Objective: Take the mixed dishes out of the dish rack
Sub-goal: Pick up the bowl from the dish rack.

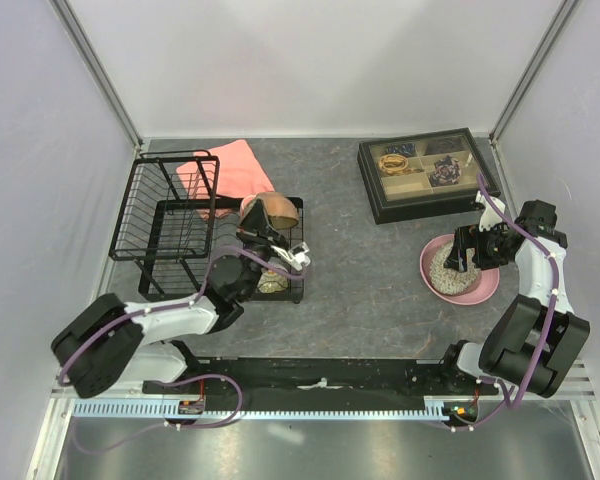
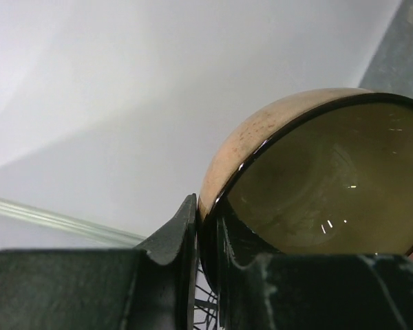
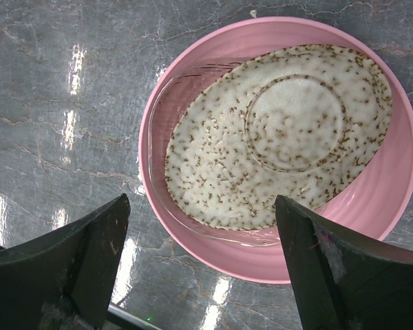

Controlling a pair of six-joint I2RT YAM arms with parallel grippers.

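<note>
Small brown glazed bowl (image 2: 316,179): lifted, tilted, above the slotted flat base of the black wire dish rack (image 1: 170,225) at table left; rim pinched between the closed fingers of the left gripper (image 2: 205,206). Grey speckled bowl (image 3: 282,137): resting in the large pink round plate (image 3: 399,185) on the grey table (image 1: 360,290), right side. Right gripper (image 3: 201,203): above them, jaws spread wide, holding nothing. Pink folded cloth (image 1: 235,165): behind rack. Black compartmented tray (image 1: 375,195): far right.

The small brown bowl (image 2: 316,179) runs off the left wrist view's right edge, its rim partly hidden behind the fingers (image 2: 179,240). From above, the left arm (image 1: 180,318) partly covers a pale thing (image 1: 273,284) on the dish rack (image 1: 140,220) base (too small to identify).
</note>
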